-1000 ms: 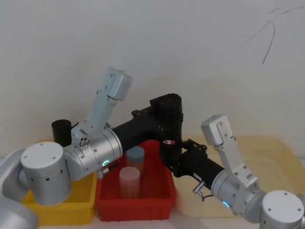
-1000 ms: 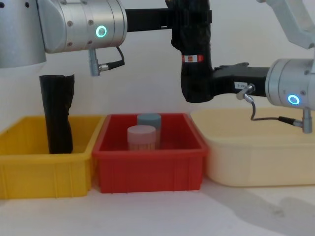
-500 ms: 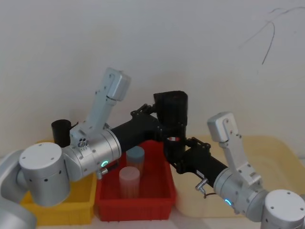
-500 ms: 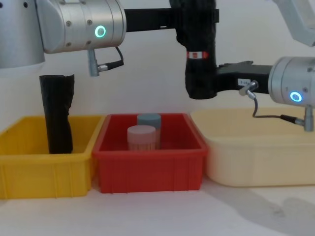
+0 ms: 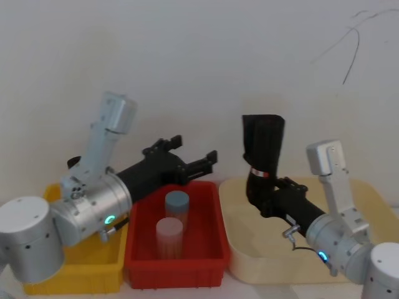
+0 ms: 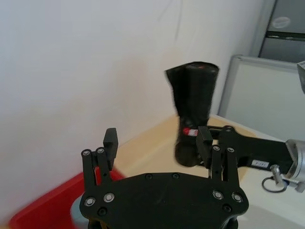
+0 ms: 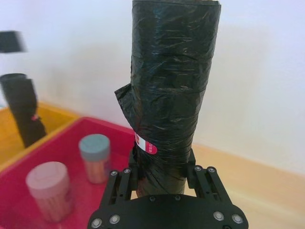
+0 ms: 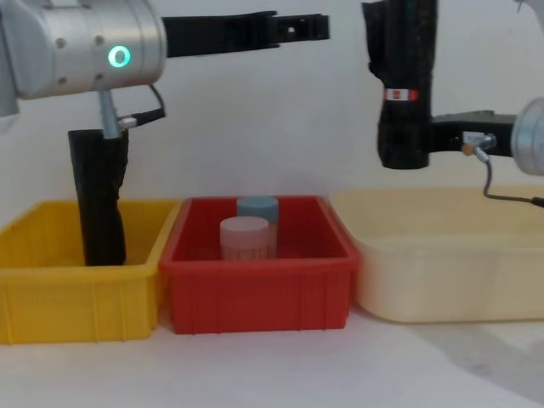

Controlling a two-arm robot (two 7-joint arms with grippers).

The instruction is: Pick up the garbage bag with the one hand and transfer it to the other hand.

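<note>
The garbage bag (image 5: 262,149) is a tall black crinkled roll with a red-and-white band, held upright above the cream tub (image 5: 369,194). My right gripper (image 5: 264,200), on the arm with the blue ring, is shut on its lower part, just under the band. The right wrist view shows the garbage bag (image 7: 172,90) rising between the right gripper's (image 7: 162,168) fingers. My left gripper (image 5: 196,149), on the green-ringed arm, is open and holds nothing; it hangs above the red bin (image 5: 175,271), apart from the bag. From the chest, the left gripper (image 8: 299,26) is well left of the garbage bag (image 8: 406,81).
A yellow bin (image 8: 76,299) at the left holds a plain black roll (image 8: 100,197) standing upright. The red bin (image 8: 255,295) in the middle holds a grey-blue-lidded jar (image 8: 257,208) and a pinkish jar (image 8: 245,238). The cream tub (image 8: 442,274) sits at the right. A white wall rises behind.
My left gripper has let go of the garbage bag, opened and drawn back to the left. The right gripper has carried the bag to the right, over the cream tub.
</note>
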